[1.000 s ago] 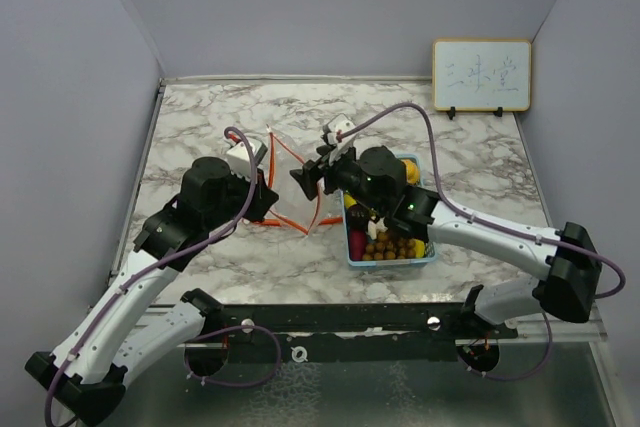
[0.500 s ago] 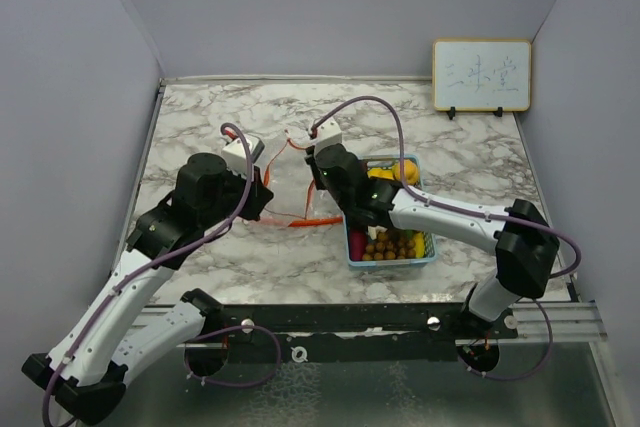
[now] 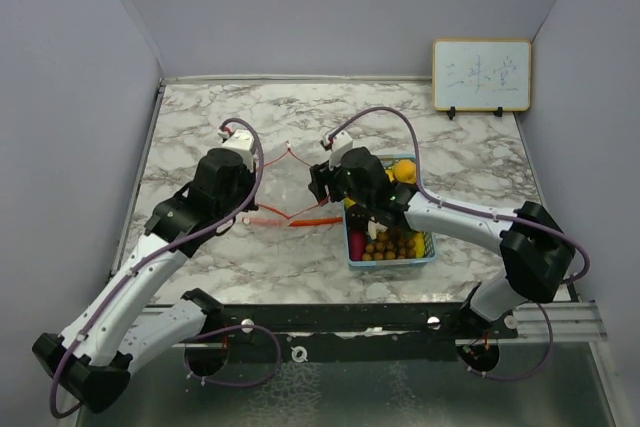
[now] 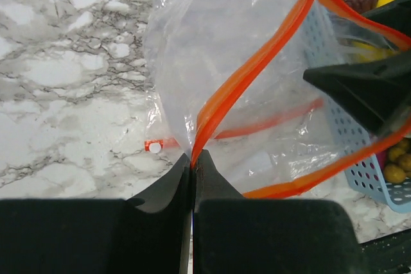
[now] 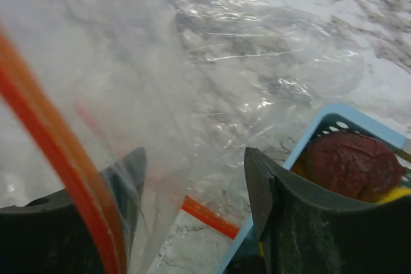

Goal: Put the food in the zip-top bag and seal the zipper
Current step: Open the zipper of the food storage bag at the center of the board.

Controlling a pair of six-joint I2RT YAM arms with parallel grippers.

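Food (image 3: 392, 243) sits heaped in the blue basket (image 3: 395, 262) on the marble table (image 3: 200, 117), with a brown berry cluster nearest the arms and a yellow piece at the far end. The clear bag (image 3: 285, 189) lies just left of the basket, between the two arms. At one side of its mouth the left gripper (image 4: 193, 157) is pinched tight on the orange zipper rim, while the right gripper (image 5: 196, 165) stands at the opposite side with jaws apart, film and zipper strip crossing one finger.
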